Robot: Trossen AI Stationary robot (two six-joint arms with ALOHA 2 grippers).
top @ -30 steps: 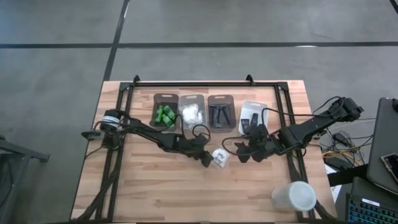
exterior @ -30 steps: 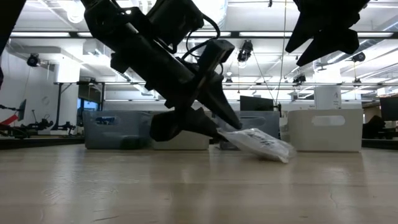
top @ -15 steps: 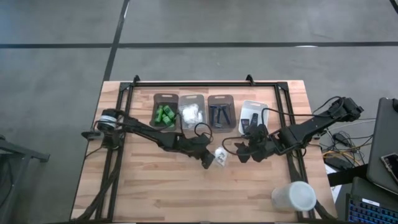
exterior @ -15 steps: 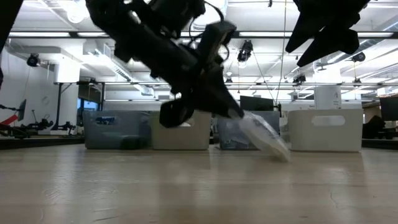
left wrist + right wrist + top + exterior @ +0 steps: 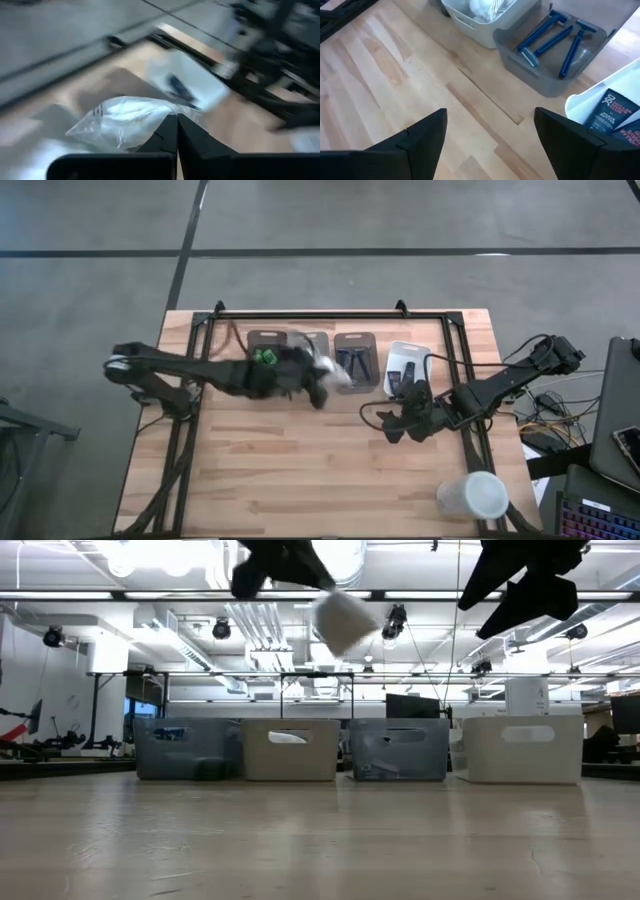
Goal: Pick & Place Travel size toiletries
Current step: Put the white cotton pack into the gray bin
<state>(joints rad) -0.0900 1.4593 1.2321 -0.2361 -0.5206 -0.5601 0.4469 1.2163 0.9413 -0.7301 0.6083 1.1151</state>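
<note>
Packet held aloft: the left gripper (image 5: 318, 385) has its fingers pressed together on a white clear-wrapped packet (image 5: 335, 374), carrying it above the table (image 5: 300, 470) near the row of bins. From above, the packet hangs over the gap between the clear bin (image 5: 309, 356) and the grey razor bin (image 5: 356, 361), blurred by motion. In the low view the packet (image 5: 343, 621) is high off the table, well above the tops of the bins, with the left gripper (image 5: 300, 565) at the top edge of the frame. In the left wrist view the 2 dark fingers (image 5: 170, 134) meet tightly on the crinkled wrap of the packet (image 5: 132, 120).

The right gripper (image 5: 398, 420) hovers over the table in front of the white bin (image 5: 408, 365), fingers spread wide apart and holding nothing. Its wrist view shows both fingers (image 5: 417, 142) well apart over bare wood, looking toward 3 blue razors (image 5: 555, 40) lying in their grey bin (image 5: 545, 75), white packets (image 5: 487, 7) in the clear bin beside it, and black tubes (image 5: 612, 115) in the white bin.

Green mini bottles (image 5: 264, 359) sit in the leftmost grey bin (image 5: 262, 345), partly hidden by the left arm. A large white cup (image 5: 472, 496) stands near the table's front right corner, well apart from both grippers.
</note>
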